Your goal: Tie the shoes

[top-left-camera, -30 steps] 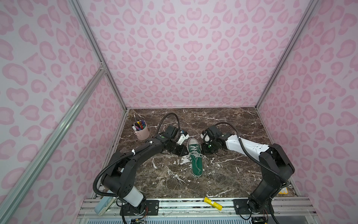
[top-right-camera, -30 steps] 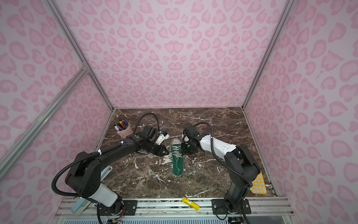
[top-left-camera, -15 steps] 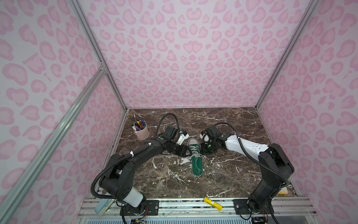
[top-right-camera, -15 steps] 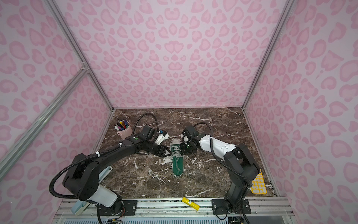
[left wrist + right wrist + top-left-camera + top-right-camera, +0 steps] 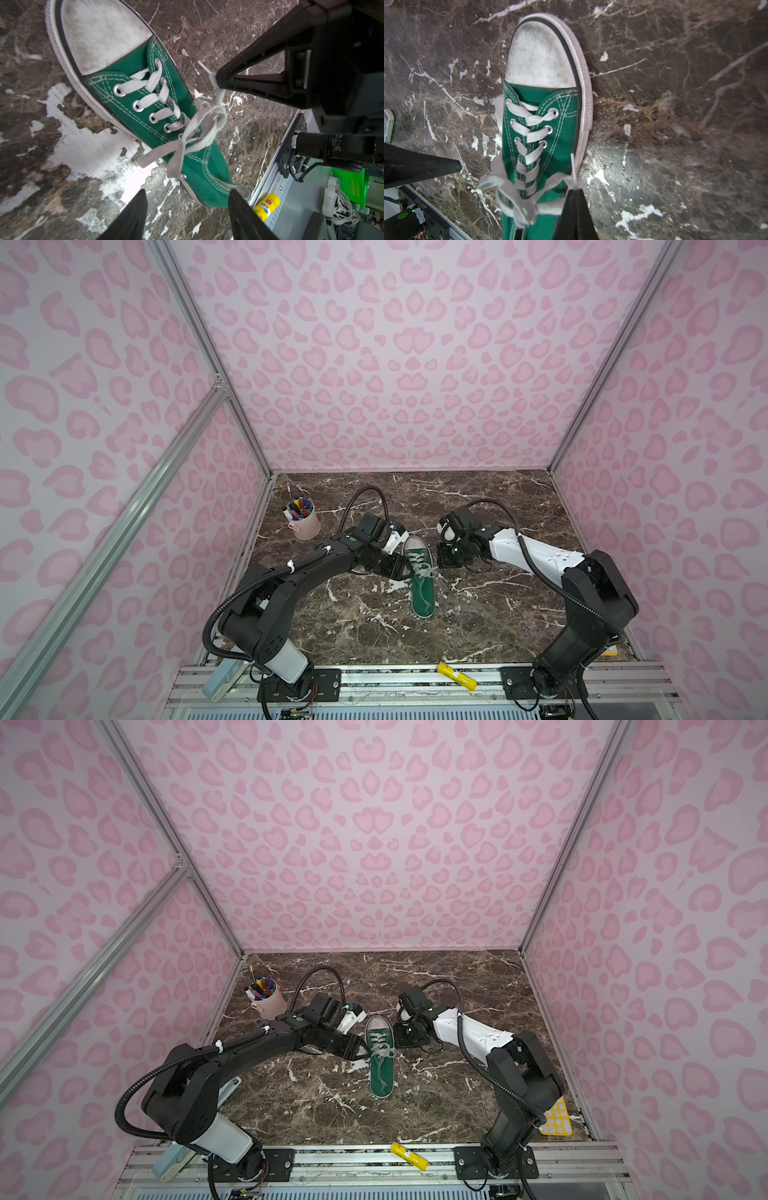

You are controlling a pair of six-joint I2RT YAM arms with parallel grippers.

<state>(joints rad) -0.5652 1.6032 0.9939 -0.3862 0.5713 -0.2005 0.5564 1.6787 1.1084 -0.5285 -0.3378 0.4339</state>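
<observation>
A green sneaker [image 5: 423,587] [image 5: 382,1067] with a white toe cap lies in the middle of the marble table, toe toward the back wall. Its off-white laces [image 5: 182,143] cross in a loose knot with a loop over the tongue. My left gripper [image 5: 400,569] [image 5: 187,193] is open at the shoe's left side, with nothing between its fingers. At the shoe's right side, my right gripper [image 5: 440,563] [image 5: 575,192] is shut on one lace end [image 5: 572,176]. That end's tip pokes out past the fingertips [image 5: 219,80].
A pink cup of pens [image 5: 304,523] stands at the back left. A yellow tube [image 5: 457,676] lies on the front rail. A yellow perforated piece [image 5: 557,1117] sits at the front right edge. Pink patterned walls close in three sides.
My left gripper's jaws have opened beside the shoe and now hold nothing. The right gripper has stayed shut on its lace end, and the shoe has not moved.
</observation>
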